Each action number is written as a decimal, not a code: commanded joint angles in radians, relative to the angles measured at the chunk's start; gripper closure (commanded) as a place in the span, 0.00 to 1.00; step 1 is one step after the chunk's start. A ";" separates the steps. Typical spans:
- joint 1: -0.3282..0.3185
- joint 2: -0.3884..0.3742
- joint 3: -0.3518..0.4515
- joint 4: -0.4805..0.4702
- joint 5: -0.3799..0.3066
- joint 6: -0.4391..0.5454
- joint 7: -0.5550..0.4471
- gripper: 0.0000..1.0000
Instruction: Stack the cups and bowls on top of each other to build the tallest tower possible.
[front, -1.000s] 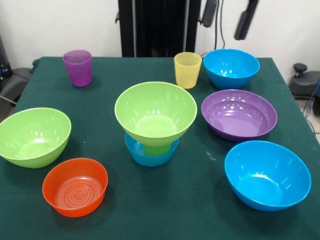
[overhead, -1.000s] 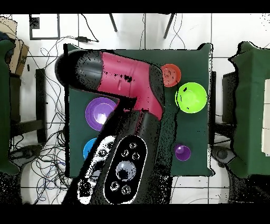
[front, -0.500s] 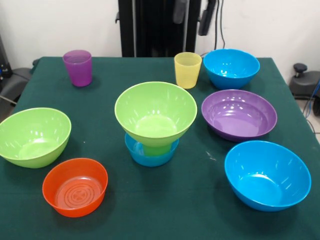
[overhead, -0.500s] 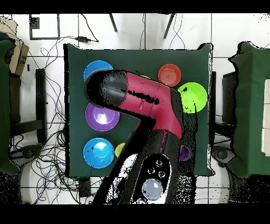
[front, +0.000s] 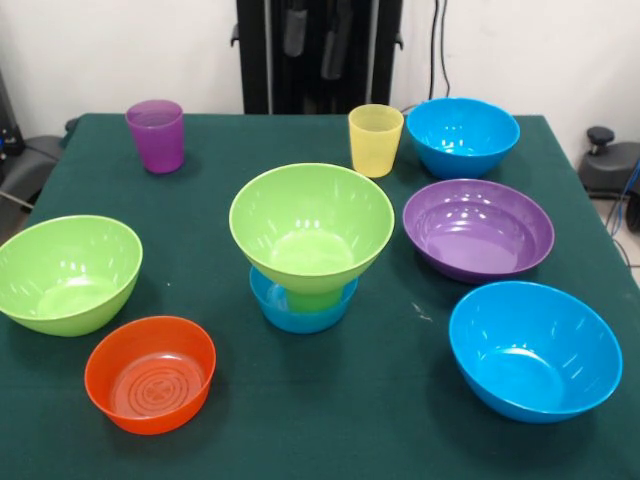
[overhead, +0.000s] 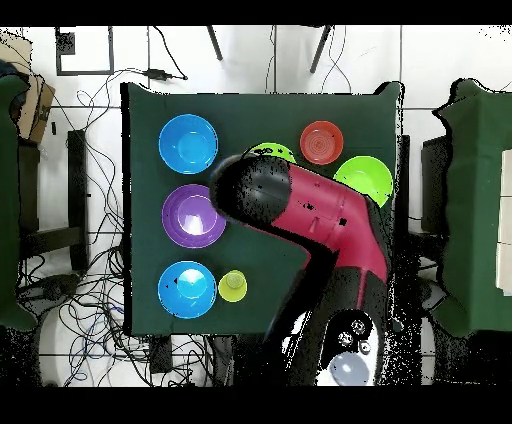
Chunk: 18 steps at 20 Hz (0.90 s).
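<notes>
So the tower (front: 310, 250) sits pretty much dead center of the front view: a small blue bowl (front: 302, 304) on the table (front: 370, 410), a green cup (front: 312, 298) standing inside it, and a lime green bowl (front: 311, 226) perched on top of that cup. That's as tall as it gets right now.

Everything else is spread around it. The purple cup (front: 156, 135) stands upright in the upper left, well apart from the stack. The yellow cup (front: 375, 140) is upper center, just beside a blue bowl (front: 462, 136) at the upper right. Below that blue bowl is the wide purple bowl (front: 478, 229), and another blue bowl (front: 534, 350) fills the lower right. Over on the left edge there's the second lime green bowl (front: 66, 273), with the small orange bowl (front: 150, 373) just beside it at the lower left.

The tool (front: 315, 35) shows at the top edge of the front view, two dark fingers hanging apart with nothing between them, so it's released, up against the black pedestal (front: 255, 55).

From overhead, the red and black arm (overhead: 320, 215) stretches from the bottom toward the middle of the frame and covers most of the stack, only a sliver of green rim peeking out.
</notes>
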 joint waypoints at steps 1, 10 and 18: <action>-0.068 -0.003 0.199 0.141 -0.114 -0.089 -0.244 0.00; -0.109 0.018 0.242 0.118 -0.197 -0.089 -0.213 0.00; -0.167 0.017 0.287 0.116 -0.258 -0.085 -0.228 0.00</action>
